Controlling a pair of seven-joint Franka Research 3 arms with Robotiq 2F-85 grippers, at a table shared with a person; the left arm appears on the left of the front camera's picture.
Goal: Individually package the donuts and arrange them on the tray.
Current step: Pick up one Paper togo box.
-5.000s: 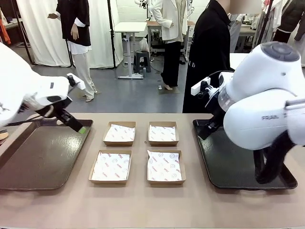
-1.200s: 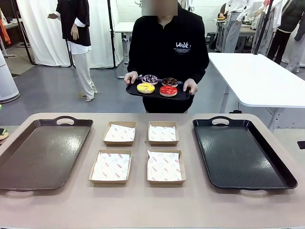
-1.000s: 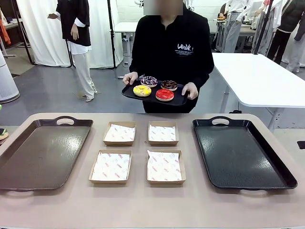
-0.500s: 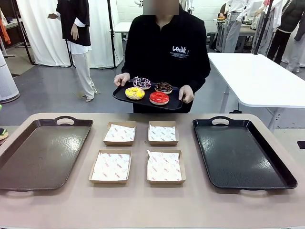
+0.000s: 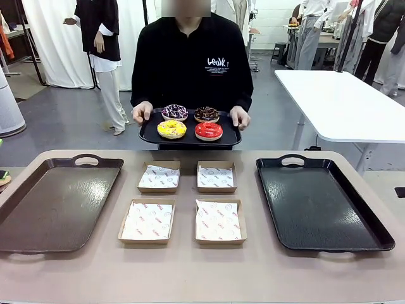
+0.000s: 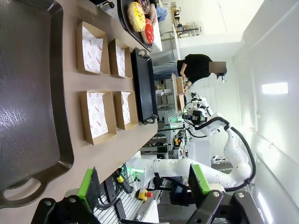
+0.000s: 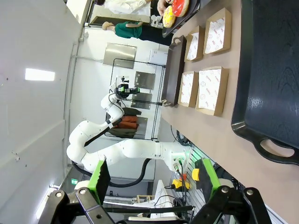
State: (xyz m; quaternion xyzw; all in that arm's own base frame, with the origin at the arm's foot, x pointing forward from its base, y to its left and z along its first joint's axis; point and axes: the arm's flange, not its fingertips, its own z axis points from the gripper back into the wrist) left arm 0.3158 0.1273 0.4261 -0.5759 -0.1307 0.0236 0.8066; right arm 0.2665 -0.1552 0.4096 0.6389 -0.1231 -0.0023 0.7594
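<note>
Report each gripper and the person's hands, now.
Left gripper: open, empty.
Right gripper: open, empty.
Person's hands: holding the small tray of donuts.

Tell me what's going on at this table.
A person at the far side holds a small black tray carrying the four donuts: yellow, red, chocolate and sprinkled. On the table, four paper-lined boxes hold only their paper, between two large dark trays. The left gripper and right gripper hang open, holding nothing. No donut is packaged yet.
</note>
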